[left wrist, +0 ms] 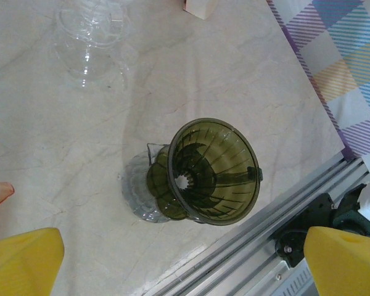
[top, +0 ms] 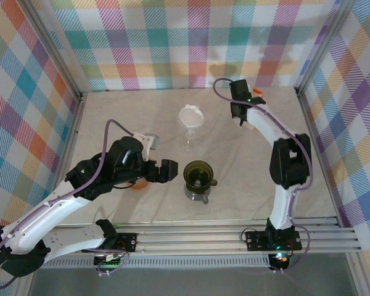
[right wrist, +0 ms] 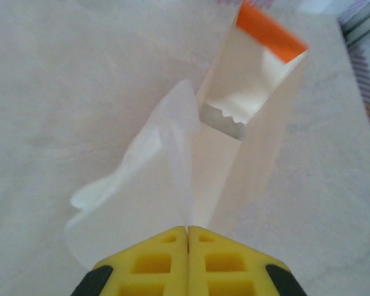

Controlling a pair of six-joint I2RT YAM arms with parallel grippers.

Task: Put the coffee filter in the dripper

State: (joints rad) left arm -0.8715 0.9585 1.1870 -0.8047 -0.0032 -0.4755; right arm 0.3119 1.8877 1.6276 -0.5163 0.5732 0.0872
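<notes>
Step in hand, by judgement: pick-up of the coffee filter (right wrist: 163,166), transport not yet begun. State of right fingers (right wrist: 180,242): clenched flush on the near edge of the thin white paper, the rest of the sheet fanned out toward the open mouth of the filter box (right wrist: 259,105), toward the far right corner of the bench (top: 142,117). State of left fingers (top: 165,171): released wide, grasping nothing, hovering just left of the dripper (top: 198,176).

Dripper: dark green ribbed cone, upright on a clear base, near the middle of the near edge, well apart from the filter.

Next move, as judged: lift the paper clear of the box, carry toward the near edge, centre above the cone, lower into it. Expect limp, light paper; avoid fast swings. One sheet or several in the grip: cannot tell.

Surface: pale, marbled, smooth. Clear glass vessel (top: 190,123) at mid-bench. Surroundings: plaid cloth walls on three sides, aluminium rails (top: 234,237) along the near edge.
</notes>
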